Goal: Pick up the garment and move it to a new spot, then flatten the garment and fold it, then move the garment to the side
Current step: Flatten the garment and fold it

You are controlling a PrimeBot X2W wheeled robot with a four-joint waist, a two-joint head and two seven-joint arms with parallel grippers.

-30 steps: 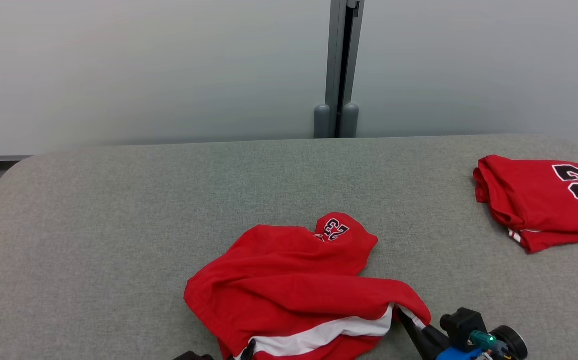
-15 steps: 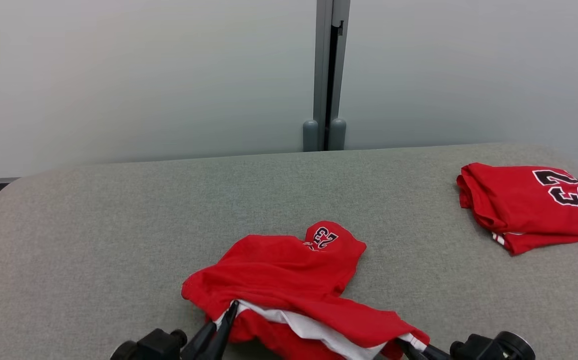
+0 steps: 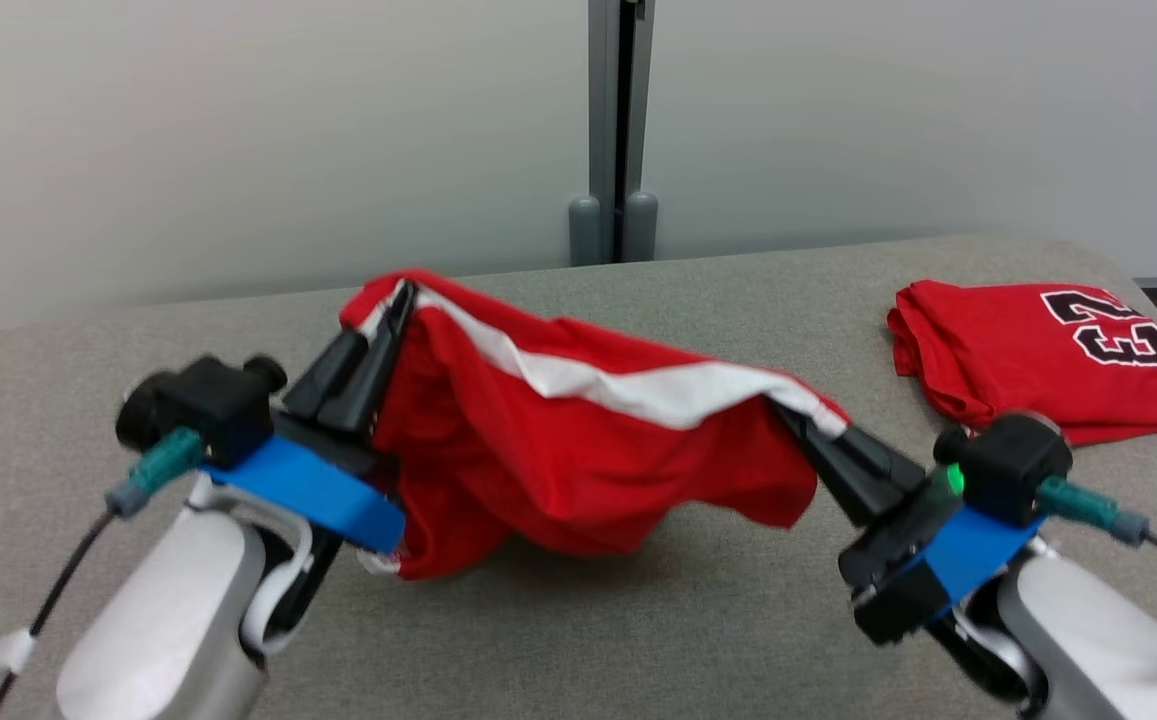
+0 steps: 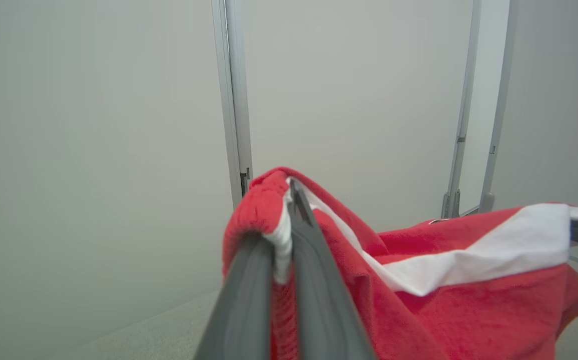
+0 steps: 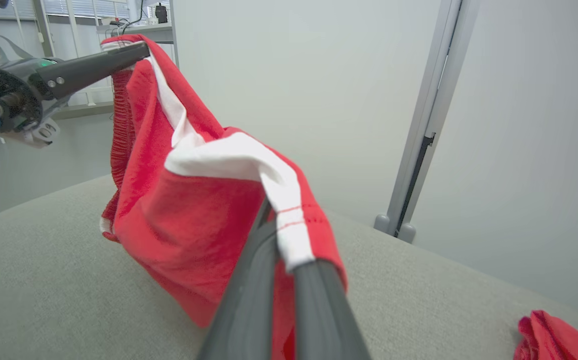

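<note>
Pick-up stage: left fingers (image 3: 353, 375) and right fingers (image 3: 843, 462), each clamped shut on its upper edge, hold the red garment (image 3: 578, 460) hanging over the near-centre worktop (image 3: 638, 630). Relocating, flattening, folding and side placement are not yet done.

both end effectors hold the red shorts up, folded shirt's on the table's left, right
No: the head view shows the folded shirt on the right of the table. The left end effector and right end effector do hold the shorts up.

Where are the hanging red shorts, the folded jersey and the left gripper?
red shorts (image 3: 578, 470): head view, hanging red middle.
folded jersey (image 3: 998, 340): head view, plain red front.
left gripper (image 3: 401, 298): head view, between its fingertips.
</note>
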